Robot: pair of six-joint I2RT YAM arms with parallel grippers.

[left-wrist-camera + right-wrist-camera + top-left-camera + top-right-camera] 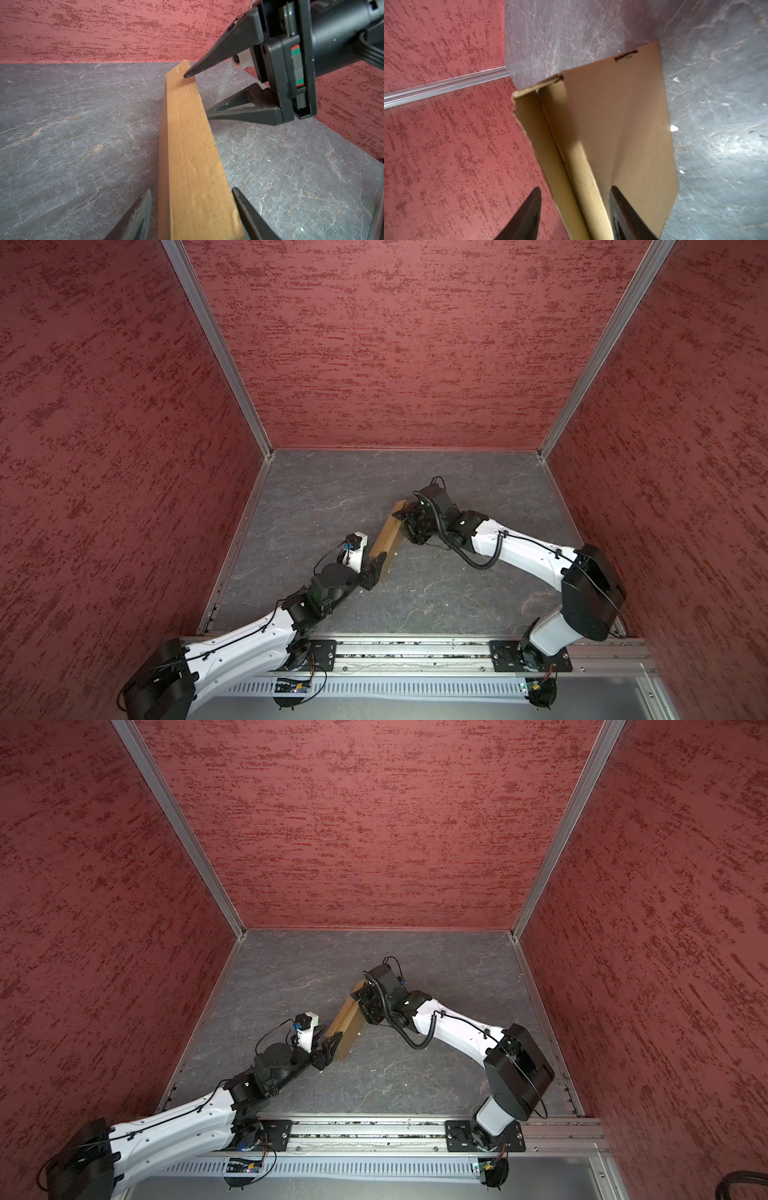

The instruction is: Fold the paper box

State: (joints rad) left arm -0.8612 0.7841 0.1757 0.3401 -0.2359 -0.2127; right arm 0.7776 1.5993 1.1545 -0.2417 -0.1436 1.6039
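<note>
The paper box [387, 536] [348, 1020] is a tan cardboard piece standing on its edge near the middle of the grey table [457, 593], long side running away from me. My left gripper [376, 565] [331, 1045] [191, 216] is part open across the box's [187, 145] near end, one finger tight on it, the other close beside it. At the far end my right gripper [402, 517] [358, 997] [575, 207] stands open astride a folded edge of the box [612, 116]. One right finger lies on the broad panel. A gap shows at the other.
Red textured walls [374, 344] close in the table on three sides, with aluminium corner posts [216, 348]. A metal rail [415, 651] with both arm bases runs along the near edge. Small white specks [673, 128] lie on the table by the box.
</note>
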